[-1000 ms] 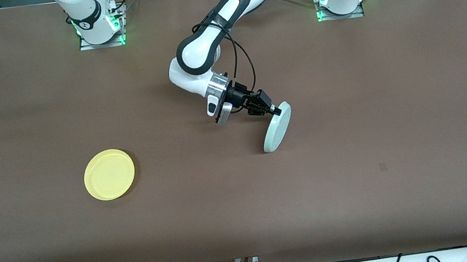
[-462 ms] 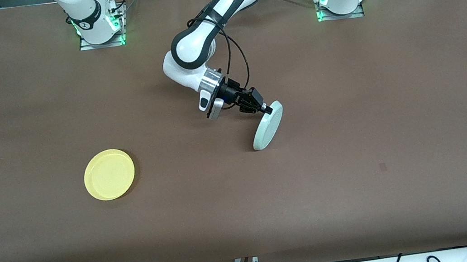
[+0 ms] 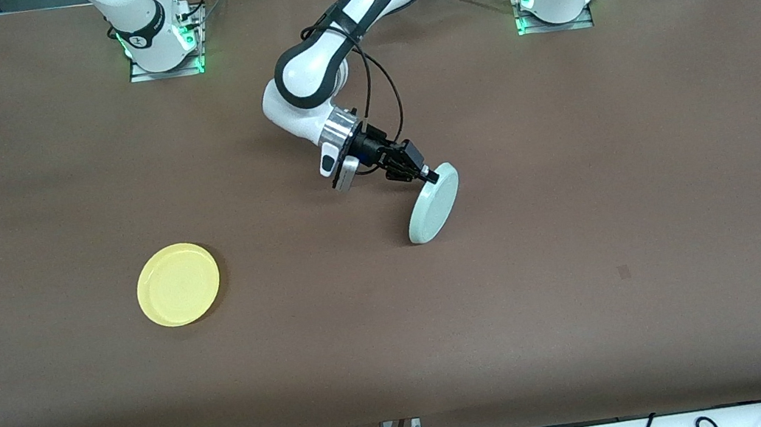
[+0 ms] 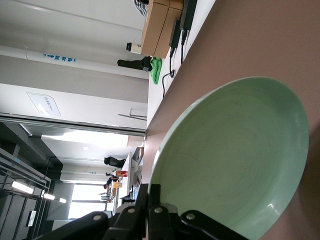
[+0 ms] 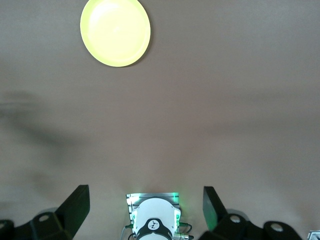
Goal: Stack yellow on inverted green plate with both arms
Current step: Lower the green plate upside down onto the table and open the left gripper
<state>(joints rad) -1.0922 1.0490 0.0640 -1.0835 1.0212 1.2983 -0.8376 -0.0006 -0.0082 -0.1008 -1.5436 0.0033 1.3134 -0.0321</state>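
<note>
The left gripper (image 3: 429, 176) has its fingers clamped on the rim of the green plate (image 3: 432, 203), which is tilted steeply with its lower edge on the bench (image 3: 580, 252). The right gripper (image 5: 145, 206) waits high up with its fingers apart. The yellow plate (image 3: 178, 283) lies flat toward the right arm's end.

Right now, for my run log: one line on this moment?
left gripper: shut on green plate, tilted on edge | right gripper: open, waiting | yellow plate: flat

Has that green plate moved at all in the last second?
Yes. The green plate, tilted on edge in the left tool, has shifted toward the yellow plate, which lies in the same spot on the table.

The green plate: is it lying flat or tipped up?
Tipped up: the green plate stands on its edge, with the left gripper pinching its upper rim.
</note>
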